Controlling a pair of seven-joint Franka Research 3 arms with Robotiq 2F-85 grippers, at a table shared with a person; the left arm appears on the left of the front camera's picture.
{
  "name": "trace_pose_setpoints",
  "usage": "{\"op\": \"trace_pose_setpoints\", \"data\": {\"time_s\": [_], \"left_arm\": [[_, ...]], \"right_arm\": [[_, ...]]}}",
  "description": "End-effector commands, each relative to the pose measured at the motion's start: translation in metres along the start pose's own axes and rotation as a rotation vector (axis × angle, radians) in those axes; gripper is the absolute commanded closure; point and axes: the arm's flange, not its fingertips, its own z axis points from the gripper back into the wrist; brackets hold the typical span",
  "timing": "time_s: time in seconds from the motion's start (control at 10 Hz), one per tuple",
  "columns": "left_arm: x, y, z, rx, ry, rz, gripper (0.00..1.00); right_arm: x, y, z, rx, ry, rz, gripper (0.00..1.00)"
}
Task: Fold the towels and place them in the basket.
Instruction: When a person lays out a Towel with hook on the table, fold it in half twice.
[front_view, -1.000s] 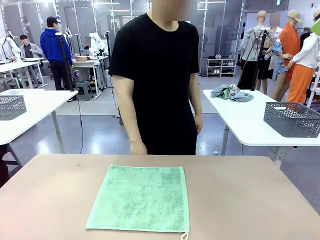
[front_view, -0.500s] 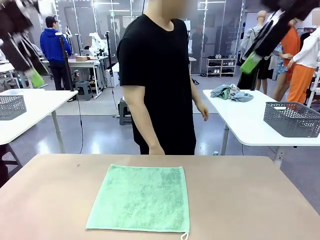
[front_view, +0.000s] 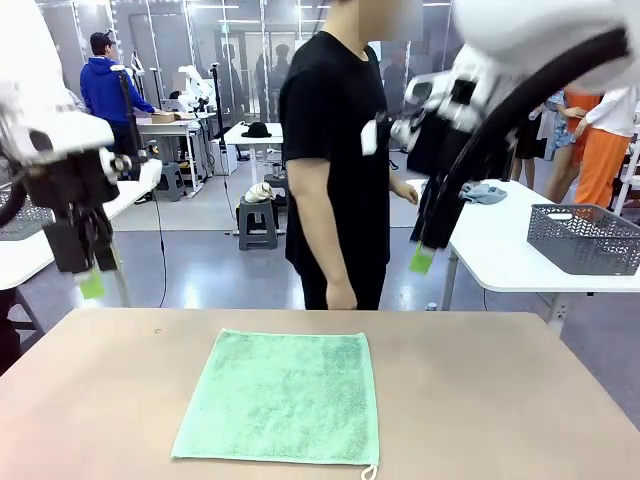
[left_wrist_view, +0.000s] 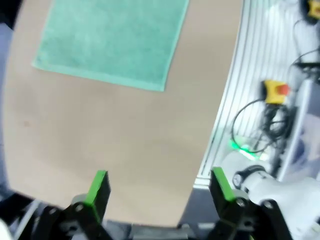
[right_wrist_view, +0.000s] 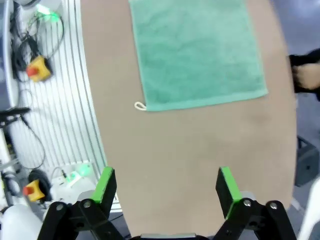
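A mint green towel (front_view: 280, 395) lies flat and unfolded on the brown table (front_view: 500, 400), a small loop at its near right corner. My left gripper (front_view: 91, 283) hangs in the air above the table's far left edge. It is open and holds nothing, as the left wrist view shows, with the gripper (left_wrist_view: 160, 185) high off to the side of the towel (left_wrist_view: 110, 40). My right gripper (front_view: 421, 260) hovers above the far right side, open too (right_wrist_view: 166, 186), looking down on the towel (right_wrist_view: 197, 52). A dark grey lattice basket (front_view: 583, 238) stands on the white table at the right.
A person in a black T-shirt (front_view: 335, 150) stands at the far edge, one hand (front_view: 342, 295) hanging near the table. A pile of cloth (front_view: 483, 193) lies on the white table (front_view: 480, 250). Bare tabletop surrounds the towel.
Both arms have swung down from the upper corners towards the table. The person has turned and stepped right. The towel has not moved.
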Motion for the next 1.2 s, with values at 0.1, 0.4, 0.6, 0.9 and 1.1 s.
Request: {"op": "trace_pose_setpoints", "data": {"time_s": [0.1,0.4,0.6,0.9,1.1], "left_arm": [[-0.006,-0.019,-0.057,0.09,0.053,-0.154,0.0],[-0.013,-0.029,-0.087,0.165,0.057,-0.25,0.0],[-0.003,-0.027,-0.085,0.101,0.077,-0.214,0.0],[-0.003,-0.027,-0.085,0.101,0.077,-0.214,0.0],[-0.005,-0.028,-0.089,0.114,0.065,-0.218,0.0]], "right_arm": [[0.002,0.0,-0.061,0.013,0.06,0.115,0.0],[-0.003,0.001,-0.092,0.044,0.062,0.134,0.0],[0.002,0.004,-0.084,0.056,0.078,0.101,0.0],[0.002,0.004,-0.084,0.056,0.078,0.101,0.0],[0.002,0.003,-0.085,0.053,0.076,0.112,0.0]]}}
